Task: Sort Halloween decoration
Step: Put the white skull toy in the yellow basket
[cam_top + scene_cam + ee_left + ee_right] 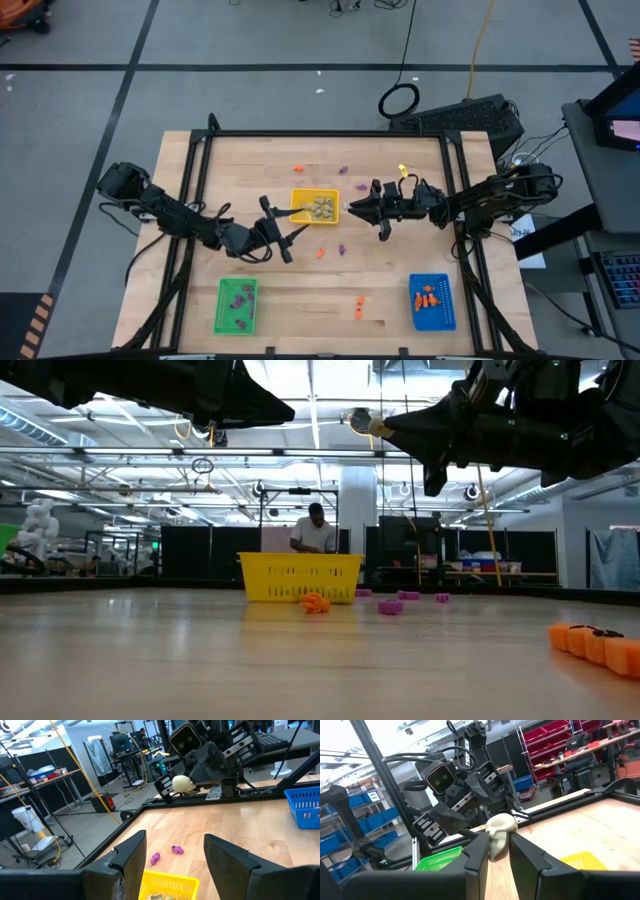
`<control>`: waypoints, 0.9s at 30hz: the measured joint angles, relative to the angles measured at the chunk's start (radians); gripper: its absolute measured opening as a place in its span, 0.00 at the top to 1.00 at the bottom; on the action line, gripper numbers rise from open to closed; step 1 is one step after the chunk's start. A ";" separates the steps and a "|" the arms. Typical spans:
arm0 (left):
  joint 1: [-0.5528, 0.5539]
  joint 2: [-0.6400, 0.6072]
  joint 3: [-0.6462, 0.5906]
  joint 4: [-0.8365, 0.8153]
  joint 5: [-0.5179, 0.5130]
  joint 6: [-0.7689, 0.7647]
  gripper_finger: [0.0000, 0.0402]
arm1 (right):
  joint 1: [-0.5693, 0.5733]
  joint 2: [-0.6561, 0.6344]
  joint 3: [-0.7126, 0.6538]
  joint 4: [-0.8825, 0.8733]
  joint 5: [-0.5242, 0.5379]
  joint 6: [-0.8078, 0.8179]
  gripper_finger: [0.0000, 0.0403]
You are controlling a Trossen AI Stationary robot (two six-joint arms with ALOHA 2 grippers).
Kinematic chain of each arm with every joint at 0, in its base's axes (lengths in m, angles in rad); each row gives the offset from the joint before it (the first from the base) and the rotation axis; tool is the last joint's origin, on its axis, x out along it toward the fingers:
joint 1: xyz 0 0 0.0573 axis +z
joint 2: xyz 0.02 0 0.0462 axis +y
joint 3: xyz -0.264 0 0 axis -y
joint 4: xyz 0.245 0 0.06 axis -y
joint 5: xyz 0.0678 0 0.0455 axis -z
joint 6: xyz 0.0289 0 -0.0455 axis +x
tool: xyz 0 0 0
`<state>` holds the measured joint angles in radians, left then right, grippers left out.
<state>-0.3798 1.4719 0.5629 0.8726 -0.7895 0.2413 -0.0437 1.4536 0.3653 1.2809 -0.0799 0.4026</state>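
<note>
Right pincer clamps pale skull trinket level, long axis roughly horizontal.

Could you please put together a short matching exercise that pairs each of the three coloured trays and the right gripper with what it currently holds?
Things:
1. yellow tray
2. green tray
3. blue tray
4. right gripper

Contents:
A. orange trinkets
B. one pale skull between its fingers
C. purple trinkets
D. pale beige trinkets

Pairs: 1-D, 2-C, 3-A, 4-B
</note>
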 joint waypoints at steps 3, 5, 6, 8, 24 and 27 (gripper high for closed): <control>0.000 0.000 0.000 0.000 0.000 0.000 0.50 | 0.000 0.000 0.000 -0.002 0.000 -0.013 0.85; 0.000 0.000 0.000 0.000 0.000 0.000 0.50 | 0.000 0.000 0.000 -0.002 0.000 -0.026 0.85; 0.000 0.000 0.000 0.000 0.000 0.000 0.50 | 0.000 0.000 0.000 -0.002 0.000 -0.027 0.85; 0.000 0.000 0.000 0.000 0.000 0.000 0.50 | 0.000 0.000 0.000 -0.003 0.000 -0.028 0.85; 0.001 0.000 0.000 0.000 0.000 0.001 0.50 | 0.000 0.122 0.170 -0.214 0.028 -0.054 0.85; 0.001 0.000 0.000 0.000 0.000 0.001 0.50 | 0.000 0.171 0.221 -0.265 0.030 -0.065 0.85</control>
<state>-0.3790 1.4719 0.5629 0.8730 -0.7895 0.2424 -0.0437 1.6243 0.5863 1.0157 -0.0498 0.3377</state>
